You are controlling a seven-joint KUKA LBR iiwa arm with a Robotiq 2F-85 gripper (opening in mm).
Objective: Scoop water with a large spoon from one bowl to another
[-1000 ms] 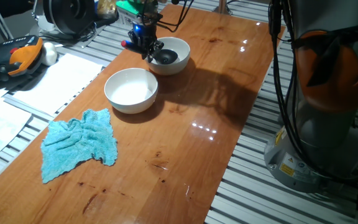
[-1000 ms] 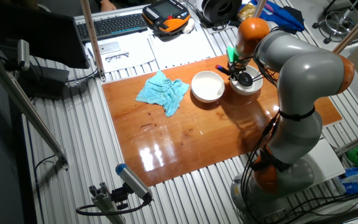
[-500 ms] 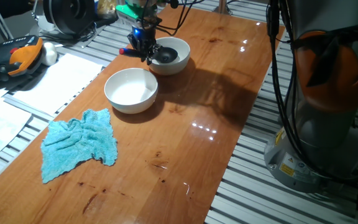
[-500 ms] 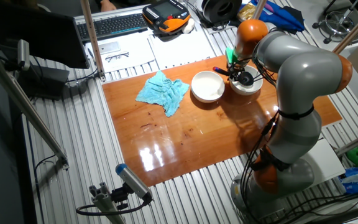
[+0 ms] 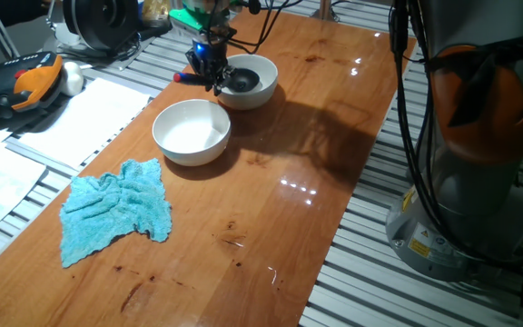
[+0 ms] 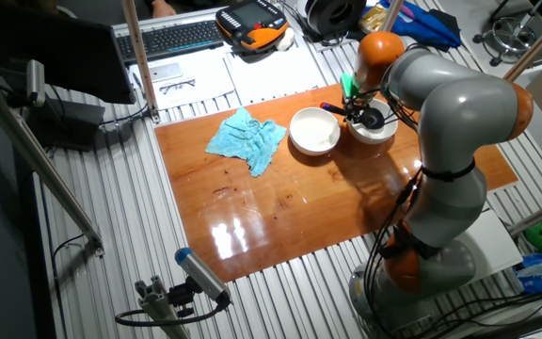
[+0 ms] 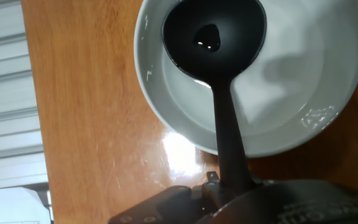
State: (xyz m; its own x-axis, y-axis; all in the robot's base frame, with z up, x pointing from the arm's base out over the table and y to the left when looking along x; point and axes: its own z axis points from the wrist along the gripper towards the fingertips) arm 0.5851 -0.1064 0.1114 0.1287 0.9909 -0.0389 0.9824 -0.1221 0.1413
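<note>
Gripper (image 5: pixel 209 65) jaws clamped on ladle (image 7: pixel 219 74) handle; cup ahead of jaws, dipped in far bowl (image 7: pixel 328 118) (only a drop of water (image 7: pixel 278 81) in the cup).

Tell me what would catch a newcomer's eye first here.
Probably the gripper at the table's far end, holding the large spoon with its black cup inside the far white bowl. Next, the near white bowl beside it, and the crumpled blue cloth toward the near corner.
</note>
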